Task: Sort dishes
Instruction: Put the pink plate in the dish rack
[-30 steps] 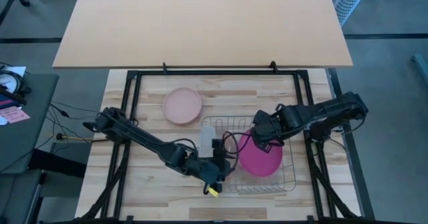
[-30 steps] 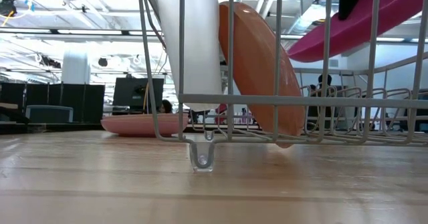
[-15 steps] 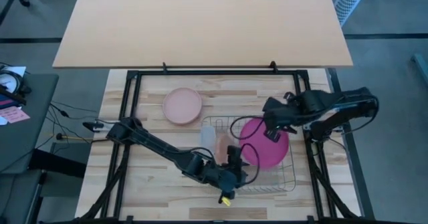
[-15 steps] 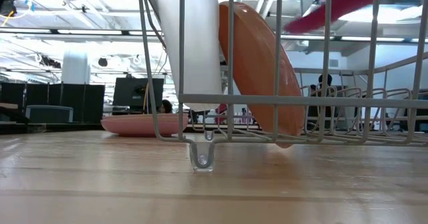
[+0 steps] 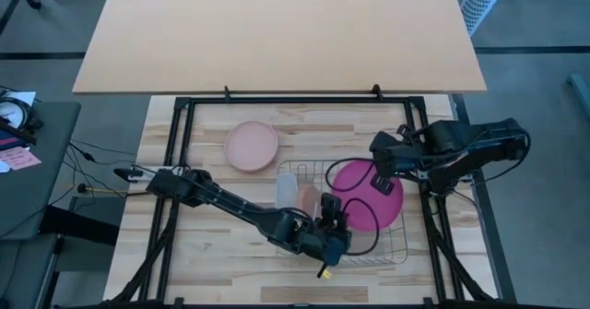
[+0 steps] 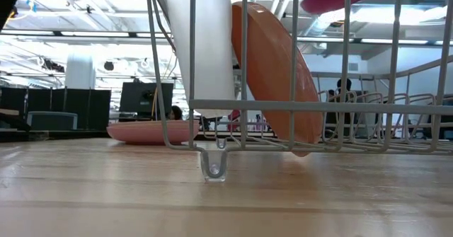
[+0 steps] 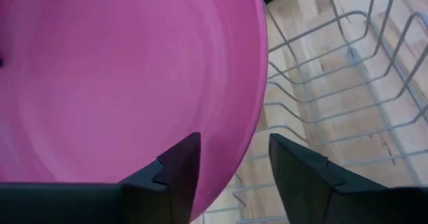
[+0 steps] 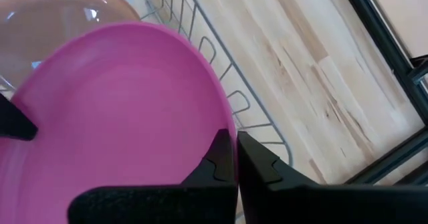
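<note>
Holding the magenta plate (image 5: 367, 194) by its rim, right gripper (image 8: 235, 158) is clamped on it above the wire rack (image 5: 392, 249). Left gripper (image 7: 231, 167) sits at the plate's other edge, fingers apart, not gripping. Done: 1 orange plate (image 6: 272, 74) racked. Left: pale pink plate (image 5: 251, 146) on the table (image 5: 203, 263).

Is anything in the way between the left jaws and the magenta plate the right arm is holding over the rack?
Nothing visible. The left gripper stands open at the magenta plate, whose rim lies between its jaws. The right gripper is shut on the far rim. Below are only the wire rack, the white tray and the orange plate.
</note>
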You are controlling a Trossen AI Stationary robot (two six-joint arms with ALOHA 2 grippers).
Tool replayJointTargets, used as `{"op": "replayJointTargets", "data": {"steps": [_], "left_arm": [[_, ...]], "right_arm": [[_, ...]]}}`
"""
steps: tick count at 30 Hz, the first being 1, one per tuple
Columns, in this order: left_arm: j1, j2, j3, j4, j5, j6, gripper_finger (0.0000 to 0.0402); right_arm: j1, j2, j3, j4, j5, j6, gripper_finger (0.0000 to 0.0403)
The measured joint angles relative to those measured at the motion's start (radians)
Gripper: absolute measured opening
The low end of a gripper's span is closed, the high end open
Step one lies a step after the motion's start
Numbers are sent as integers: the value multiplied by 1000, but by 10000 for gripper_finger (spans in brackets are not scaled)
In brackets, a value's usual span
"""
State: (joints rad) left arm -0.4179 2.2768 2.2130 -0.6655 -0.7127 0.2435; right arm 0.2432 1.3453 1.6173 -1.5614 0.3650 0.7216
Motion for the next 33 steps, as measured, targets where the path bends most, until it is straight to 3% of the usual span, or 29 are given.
{"op": "replayJointTargets", "data": {"steps": [10, 19, 28, 33], "left_arm": [[-5, 0, 2, -6, -39, 46, 13], [-7, 0, 2, -6, -39, 40, 6], [-16, -1, 2, -18, -11, 11, 1], [-25, -5, 2, -52, -2, -15, 0]], "right_arm": [[-1, 0, 0, 3, 4, 3, 6], [3, 1, -6, 2, 5, -58, 19], [-11, -53, -6, 69, 51, -154, 126], [-13, -114, -6, 191, 123, -408, 176]]}}
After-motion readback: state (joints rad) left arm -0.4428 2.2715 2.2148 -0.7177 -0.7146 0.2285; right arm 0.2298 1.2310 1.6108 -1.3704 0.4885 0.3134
